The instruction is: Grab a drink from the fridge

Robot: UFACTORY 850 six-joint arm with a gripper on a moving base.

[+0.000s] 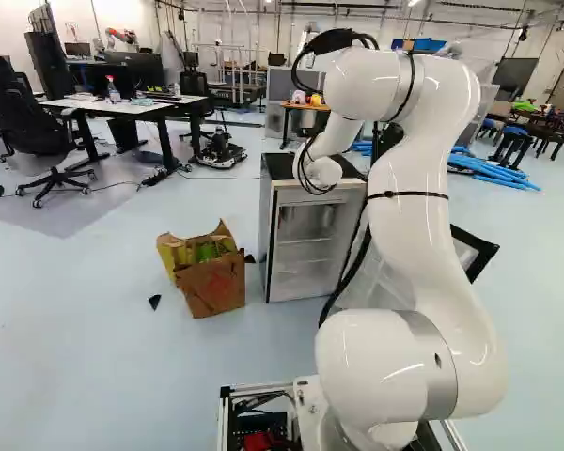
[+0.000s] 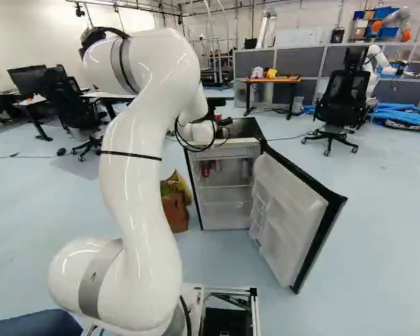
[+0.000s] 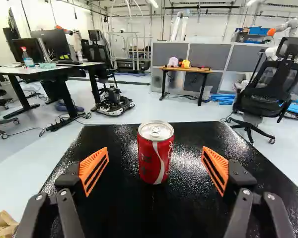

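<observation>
From where I stood, the hard part of finding a drink looked done, but the grab itself did not. The fridge (image 1: 301, 249) stood near the middle of the left base view, and its door (image 2: 290, 203) hung wide open, right of the middle in the right base view. The red soda can (image 3: 156, 156) was outside the cold compartment, upright on the fridge's black top (image 3: 114, 144). Whether the robot had put it there, I couldn't say.

The white arm (image 2: 143, 161) reached forward over the fridge, and the gripper (image 3: 155, 161) had its two orange-padded fingers spread well apart, one to each side of the can, with bare space between either pad and the metal. I couldn't quite judge whether the can was fully between the tips or just ahead of them.

So nothing was held. What remained, I reckoned, was a small forward nudge if needed, then closing on the can and lifting it clear.
</observation>
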